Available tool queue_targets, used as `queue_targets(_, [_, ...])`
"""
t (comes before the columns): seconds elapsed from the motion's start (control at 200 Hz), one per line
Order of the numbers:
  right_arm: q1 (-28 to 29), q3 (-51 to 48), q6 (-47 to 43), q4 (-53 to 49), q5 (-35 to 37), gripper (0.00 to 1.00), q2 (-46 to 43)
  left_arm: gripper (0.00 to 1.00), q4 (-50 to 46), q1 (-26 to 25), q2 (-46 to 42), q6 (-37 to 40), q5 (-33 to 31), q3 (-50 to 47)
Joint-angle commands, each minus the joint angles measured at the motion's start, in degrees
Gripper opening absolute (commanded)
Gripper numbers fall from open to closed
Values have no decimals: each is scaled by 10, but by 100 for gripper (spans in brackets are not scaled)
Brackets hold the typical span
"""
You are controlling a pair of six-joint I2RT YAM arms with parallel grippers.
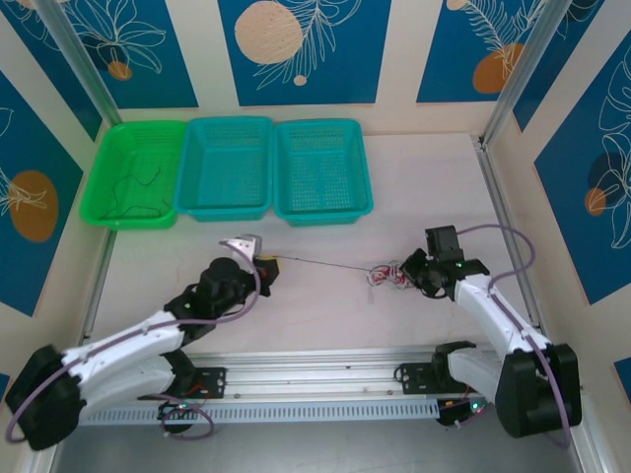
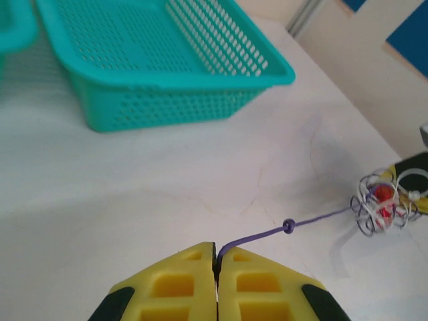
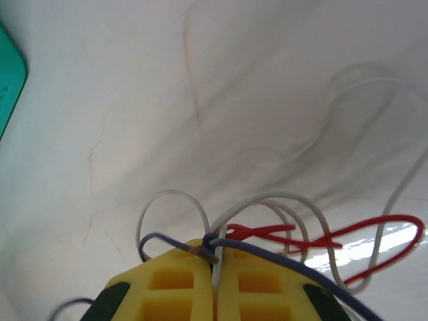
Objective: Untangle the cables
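Your left gripper (image 2: 216, 259) is pressed together, its 2 yellow fingers (image 2: 177, 284) pinching the end of the dark purplish cable (image 2: 314, 219) at the lower centre of the left wrist view. From there the cable runs right, past 1 small knot, to the tangle (image 2: 381, 204) at the right edge.

From above, that cable (image 1: 325, 263) is stretched straight across the middle of the table (image 1: 325, 315), between your left gripper (image 1: 264, 266) and your right gripper (image 1: 409, 268).

Your right gripper (image 3: 215, 259) is also closed, clamping the tangle (image 1: 385, 273). The white cable (image 3: 167, 195) and the dark one (image 3: 281, 257) pass between its fingertips, while the red cable (image 3: 374, 224) loops beside them on the right.
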Motion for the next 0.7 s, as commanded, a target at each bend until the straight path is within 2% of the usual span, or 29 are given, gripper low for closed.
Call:
queue_targets(0.0, [-28, -26, 34, -32, 92, 6, -46, 0, -128, 37, -88, -25, -104, -30])
queue_targets(0.125, [-10, -49, 56, -2, 107, 4, -71, 0, -148, 53, -164, -55, -103, -69])
queue_targets(0.2, [20, -48, 50, 15, 118, 5, -56, 0, -170, 53, -175, -61, -104, -73])
queue_targets(0.275, [34, -23, 43, -21, 168, 5, -22, 0, -238, 54, -172, -37, -136, -43])
queue_targets(0.355, [-1, 7, 56, -88, 221, 8, -2, 0, -373, 66, -164, -33, -227, 17])
queue_targets(0.395, [-43, 4, 56, -88, 203, 9, -10, 0, -441, 86, -154, -45, -265, 47])
queue_targets(0.43, [-83, -7, 55, -73, 167, 8, -26, 0, -480, 110, -146, -46, -274, 65])
queue_targets(0.485, [-138, -33, 52, -33, 104, 4, -55, 0, -498, 154, -136, -40, -247, 74])
queue_targets(0.505, [-150, -42, 49, -16, 83, 0, -66, 0, -493, 167, -134, -35, -227, 72])
queue_targets(0.535, [-158, -53, 43, 12, 56, 0, -76, 0, -473, 181, -132, -26, -191, 64])
queue_targets(0.59, [-148, -61, 27, 44, 23, 0, -82, 0, -416, 190, -126, -9, -122, 40])
queue_targets(0.695, [-105, -37, 14, 23, 41, 0, -61, 0, -352, 190, -84, -24, -74, 9])
